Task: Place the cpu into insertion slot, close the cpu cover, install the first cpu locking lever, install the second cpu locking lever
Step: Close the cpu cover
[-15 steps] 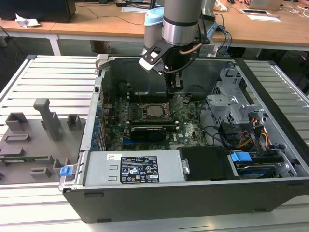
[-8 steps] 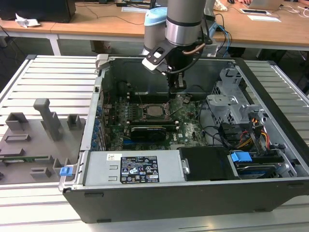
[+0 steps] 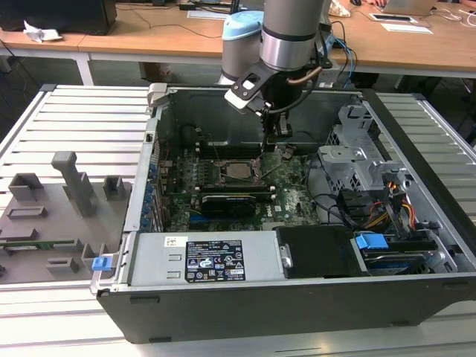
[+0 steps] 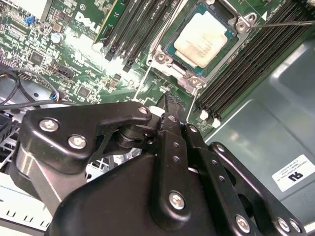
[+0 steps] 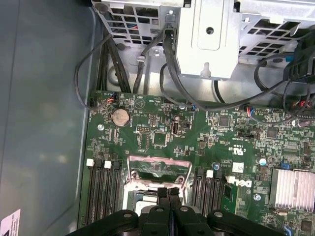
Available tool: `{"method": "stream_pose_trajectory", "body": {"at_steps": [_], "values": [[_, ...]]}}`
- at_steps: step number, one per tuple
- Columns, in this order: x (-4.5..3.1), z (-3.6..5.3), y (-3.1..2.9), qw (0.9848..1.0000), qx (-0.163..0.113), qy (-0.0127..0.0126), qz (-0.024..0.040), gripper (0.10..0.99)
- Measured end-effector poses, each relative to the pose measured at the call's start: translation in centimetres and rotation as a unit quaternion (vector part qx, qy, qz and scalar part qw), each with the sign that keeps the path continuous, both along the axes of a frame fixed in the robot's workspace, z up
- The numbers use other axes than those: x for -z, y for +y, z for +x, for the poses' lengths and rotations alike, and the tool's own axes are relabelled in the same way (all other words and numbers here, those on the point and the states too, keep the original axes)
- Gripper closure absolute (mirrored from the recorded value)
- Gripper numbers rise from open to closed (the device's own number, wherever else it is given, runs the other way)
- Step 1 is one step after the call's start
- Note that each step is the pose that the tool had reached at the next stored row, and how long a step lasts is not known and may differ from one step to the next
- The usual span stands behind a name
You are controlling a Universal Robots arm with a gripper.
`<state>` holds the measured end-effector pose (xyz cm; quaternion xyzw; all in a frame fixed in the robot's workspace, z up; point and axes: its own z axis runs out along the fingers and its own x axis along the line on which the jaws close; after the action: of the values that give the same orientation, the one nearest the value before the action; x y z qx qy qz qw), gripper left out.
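Hanging just beside the insertion slot [image 4: 173, 49], black gripper [image 4: 166, 101] is pinching its fingers [image 5: 163, 194] together, gripping nothing. Square cpu [image 4: 204, 34], pale matte metal top, is sitting flat in that slot on the green circuit board [image 5: 236, 142]. White printed label [image 4: 294, 174] is sticking to grey steel case [image 4: 256, 128].
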<state>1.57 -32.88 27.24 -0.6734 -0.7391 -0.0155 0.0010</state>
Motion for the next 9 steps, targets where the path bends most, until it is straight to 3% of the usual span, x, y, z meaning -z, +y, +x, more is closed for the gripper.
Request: {"method": "stream_pose_trajectory", "body": {"at_steps": [9], "values": [[0.01, 0.49, 0.00, 1.0000, -0.001, 0.0000, -0.0007, 0.980]]}}
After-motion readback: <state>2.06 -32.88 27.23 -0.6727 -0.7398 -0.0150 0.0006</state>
